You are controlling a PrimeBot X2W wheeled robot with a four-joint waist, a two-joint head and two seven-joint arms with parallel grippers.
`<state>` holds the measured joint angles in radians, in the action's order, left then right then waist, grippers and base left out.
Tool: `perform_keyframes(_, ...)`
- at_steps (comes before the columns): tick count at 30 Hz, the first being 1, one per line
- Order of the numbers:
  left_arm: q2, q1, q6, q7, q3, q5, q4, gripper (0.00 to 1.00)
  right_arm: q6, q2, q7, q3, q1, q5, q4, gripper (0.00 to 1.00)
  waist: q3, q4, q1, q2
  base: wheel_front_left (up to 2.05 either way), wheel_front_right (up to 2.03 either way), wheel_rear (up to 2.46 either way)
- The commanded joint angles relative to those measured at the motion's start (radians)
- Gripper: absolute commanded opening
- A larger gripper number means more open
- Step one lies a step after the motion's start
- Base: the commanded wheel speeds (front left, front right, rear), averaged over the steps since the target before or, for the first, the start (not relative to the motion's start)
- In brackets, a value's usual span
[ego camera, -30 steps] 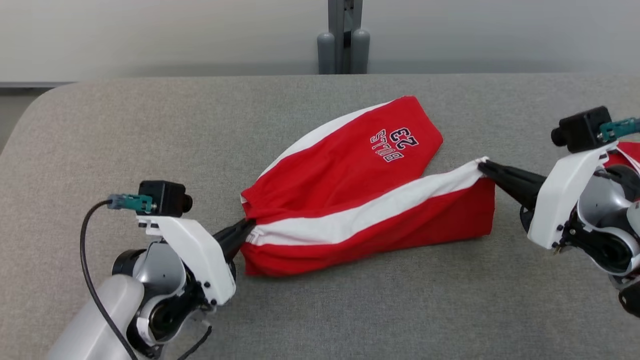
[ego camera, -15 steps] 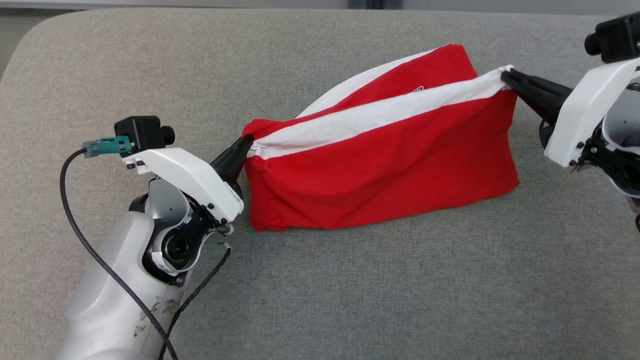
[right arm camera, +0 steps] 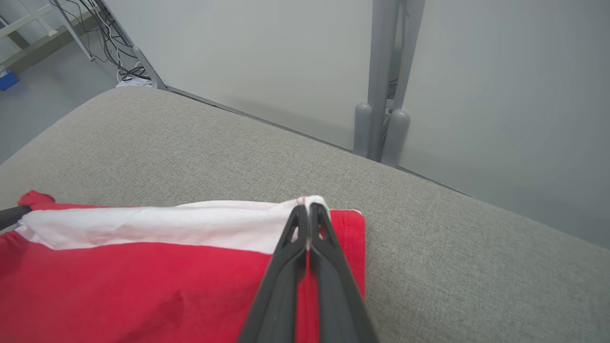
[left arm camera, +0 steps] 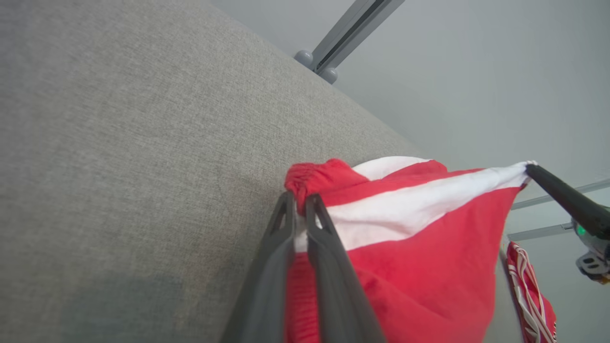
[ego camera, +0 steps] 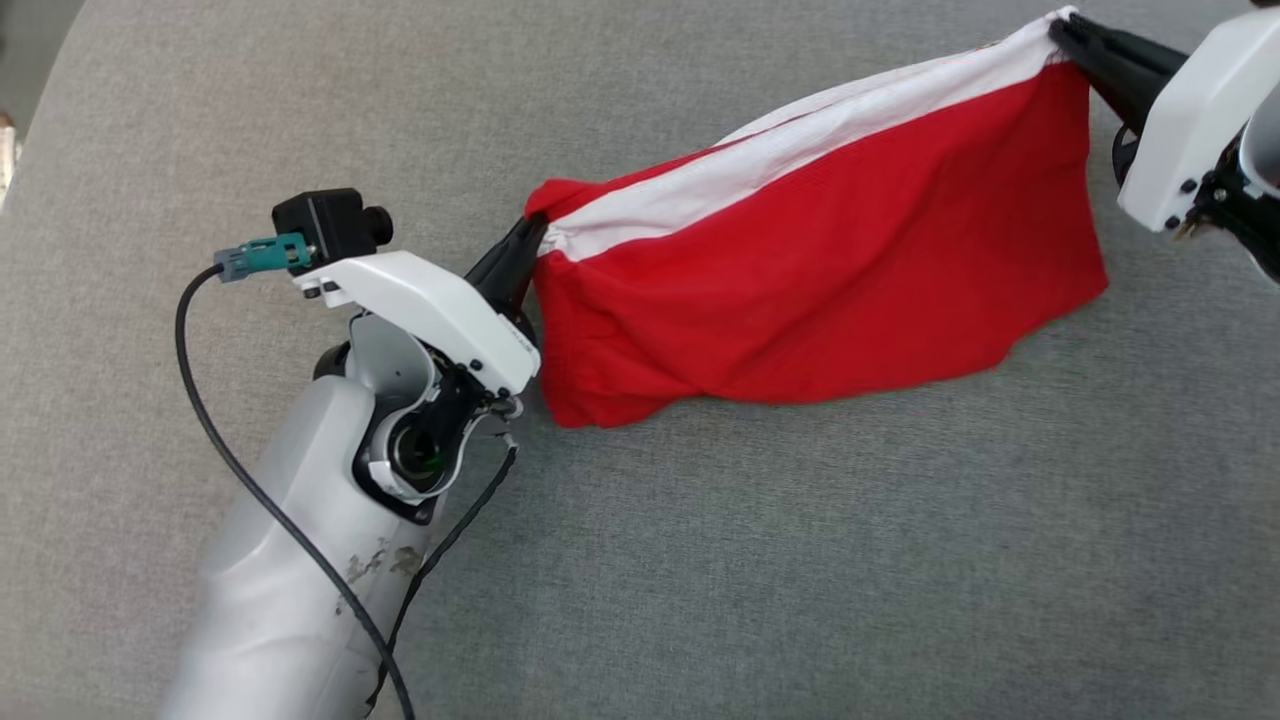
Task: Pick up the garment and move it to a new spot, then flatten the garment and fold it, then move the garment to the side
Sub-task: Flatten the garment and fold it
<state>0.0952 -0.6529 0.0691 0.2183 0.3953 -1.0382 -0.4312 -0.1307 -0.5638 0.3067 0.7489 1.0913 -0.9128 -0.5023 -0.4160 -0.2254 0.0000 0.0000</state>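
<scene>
head view, step: i judge this as the carry to a new spot, with the garment (ego camera: pixel 820 270) strung between my left claw (ego camera: pixel 520 255) and my right claw (ego camera: pixel 1065 35) over the grey counter (ego camera: pixel 800 560).
head view, doing it well: i should move both claws as a pair at even spacing, so the white band stays taut and neither corner tears free.
head view, axis: the long axis runs along the white band, from lower left up to upper right. the red panel hangs below it, loose edge toward me. i cannot tell whether that edge clears the counter.
left wrist view, grip: my left claw (left arm camera: pixel 298 197) is clamped on the gathered, elastic-looking end of the garment (left arm camera: pixel 419 247), with cloth between the fingers.
left wrist view, doing it well: the bite looks small, so no jerks. my arm should travel along the band, not across it.
left wrist view, direction: the band leads away from me to my right claw (left arm camera: pixel 531 166).
right wrist view, grip: my right claw (right arm camera: pixel 307 209) is pinched together on the white corner of the garment (right arm camera: pixel 143 281).
right wrist view, doing it well: at the new spot i should lower the loose edge first, then lay the band down away from it.
right wrist view, direction: the band runs leftward here, roughly level, above the counter (right arm camera: pixel 452 247).
</scene>
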Motion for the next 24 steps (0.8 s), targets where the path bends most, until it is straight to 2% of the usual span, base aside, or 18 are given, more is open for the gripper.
perform_keyframes(1, -0.005, -0.027, -0.010, -0.013, 0.004, 0.002, -0.016, 0.00, 0.000, 0.002, -0.014, 0.014, 0.029, 0.008, -0.025, 0.00, -0.014, -0.015, 0.0000, 0.0000, 0.00, 0.00, 0.00)
perform_keyframes(11, -0.036, -0.086, -0.042, -0.081, 0.054, -0.020, -0.099, 0.00, 0.000, 0.017, -0.090, 0.123, 0.134, 0.021, -0.168, 0.00, -0.057, -0.059, 0.0000, 0.0000, 0.00, 0.00, 0.00)
perform_keyframes(24, -0.042, -0.144, -0.039, -0.164, 0.143, -0.080, -0.146, 0.00, 0.000, 0.034, -0.177, 0.225, 0.208, 0.015, -0.290, 0.00, -0.092, -0.080, 0.0000, 0.0000, 0.00, 0.00, 0.00)
